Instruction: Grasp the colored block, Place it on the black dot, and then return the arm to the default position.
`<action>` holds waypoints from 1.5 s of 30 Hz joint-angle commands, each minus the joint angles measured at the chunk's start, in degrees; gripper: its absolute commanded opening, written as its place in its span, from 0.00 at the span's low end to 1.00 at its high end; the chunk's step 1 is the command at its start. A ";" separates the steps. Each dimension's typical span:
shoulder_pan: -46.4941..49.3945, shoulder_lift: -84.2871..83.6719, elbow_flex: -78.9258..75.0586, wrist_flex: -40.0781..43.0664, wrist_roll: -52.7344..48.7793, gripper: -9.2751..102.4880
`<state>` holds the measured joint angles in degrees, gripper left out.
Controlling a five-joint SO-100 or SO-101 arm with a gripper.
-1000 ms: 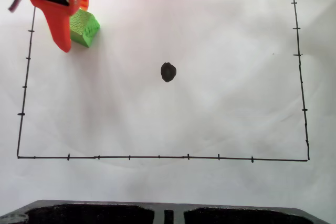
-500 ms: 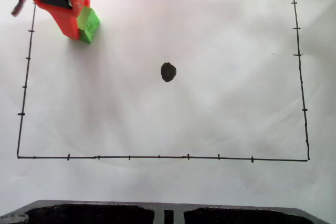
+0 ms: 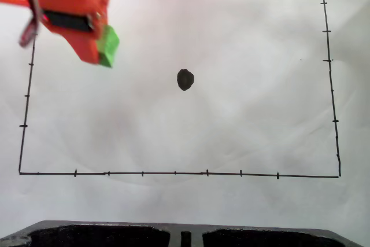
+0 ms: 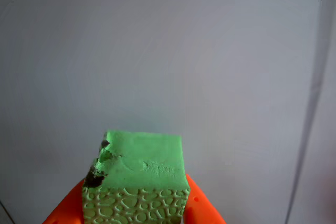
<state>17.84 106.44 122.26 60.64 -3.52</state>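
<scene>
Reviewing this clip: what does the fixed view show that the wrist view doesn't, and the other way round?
Fixed view: the black dot in the middle of the white paper, the drawn border lines with ticks, a dark tray edge along the bottom, and the orange arm body at upper left. Wrist view: a close look at the green block's pebbly side, smooth face and a dark chipped corner. Both: the block gripped by the orange end effector, apparently lifted and well left of the dot in the fixed view.

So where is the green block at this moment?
In the fixed view the green block sits upper left, held in the orange gripper, left of and above the black dot; in the wrist view it fills the bottom centre.
</scene>
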 commanded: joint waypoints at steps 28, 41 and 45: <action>-22.76 -11.95 -6.59 -2.37 8.70 0.25; -22.85 -12.74 -6.77 -1.05 6.94 0.35; -23.03 -8.70 -6.24 2.11 5.71 0.40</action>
<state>-5.45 92.81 117.60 61.44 3.16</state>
